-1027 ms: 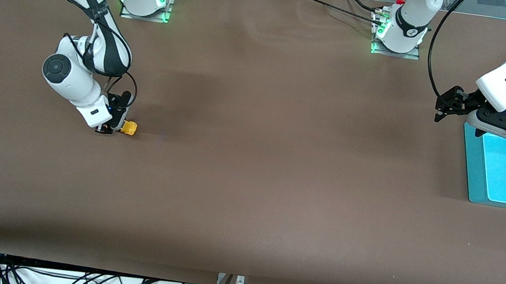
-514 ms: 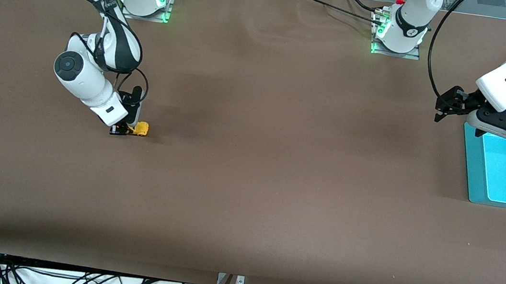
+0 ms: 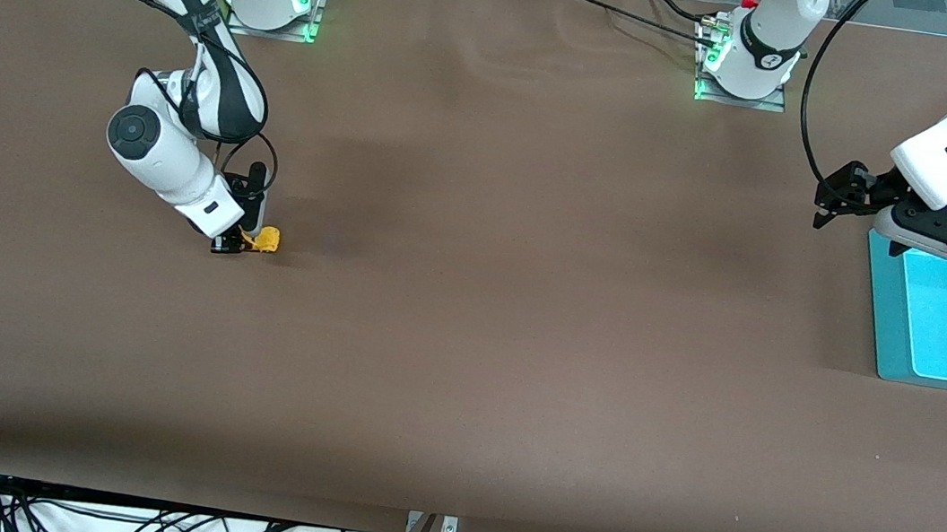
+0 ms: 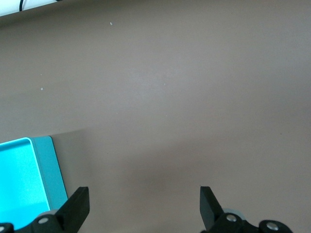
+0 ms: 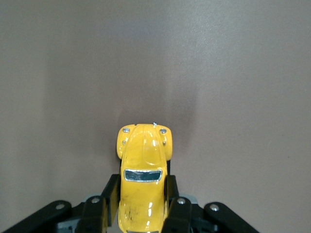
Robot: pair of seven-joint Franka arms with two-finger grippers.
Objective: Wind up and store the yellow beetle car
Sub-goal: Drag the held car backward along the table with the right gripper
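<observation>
Winding under way, by the look of it — right hand (image 3: 234,244) clamped on the yellow beetle car (image 3: 264,239), wheels down on the counter (image 3: 469,302) toward the right arm's end — next calling for release toward the blue bin (image 3: 882,325), left hand (image 3: 826,208) waiting spread wide beside it.

car rear: you are seeing only the front of the car (image 5: 144,167); the frame edge is cutting off its tail.
wheels: the right gripper (image 5: 142,200) is hiding them.
bin: the front view's edge is cropping the bin (image 3: 884,307).
</observation>
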